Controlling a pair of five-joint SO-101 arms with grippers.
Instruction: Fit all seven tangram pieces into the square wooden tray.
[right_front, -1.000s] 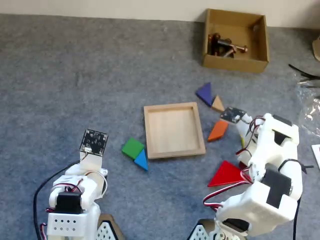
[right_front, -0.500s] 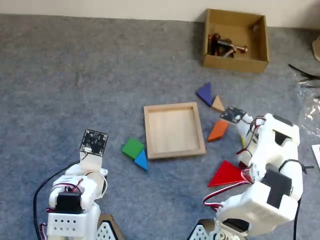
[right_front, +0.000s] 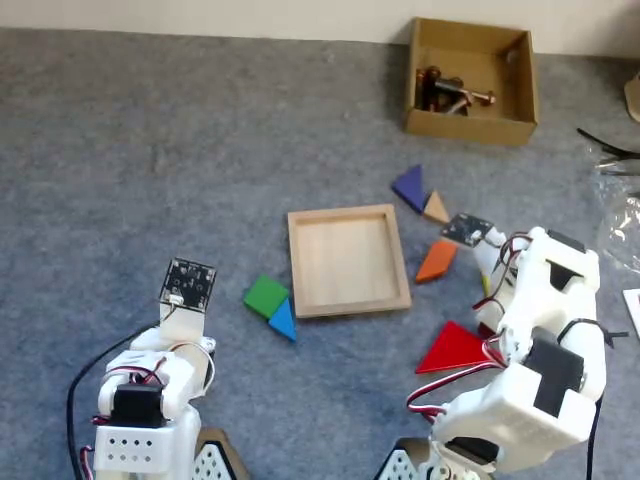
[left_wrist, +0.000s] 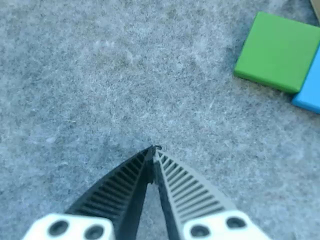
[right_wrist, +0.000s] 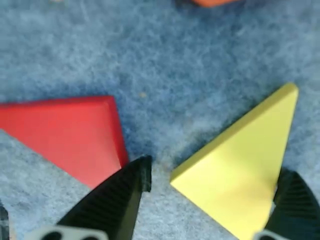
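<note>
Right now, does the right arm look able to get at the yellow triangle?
Probably yes: its open end effector sits astride the yellow triangle, nothing covers the piece, and the red triangle lies beside it with carpet between.

Grey felt-like cloth covers the table from edge to edge, and up close in the wrist views its nap looks fuzzy and mottled. Along the far side runs a pale strip of wall. At the far right an open cardboard box sits on the cloth, a few small brown and metal bits inside. At the right edge there are black cables and crinkled clear plastic. The light is soft and even, the shadows faint.
</note>
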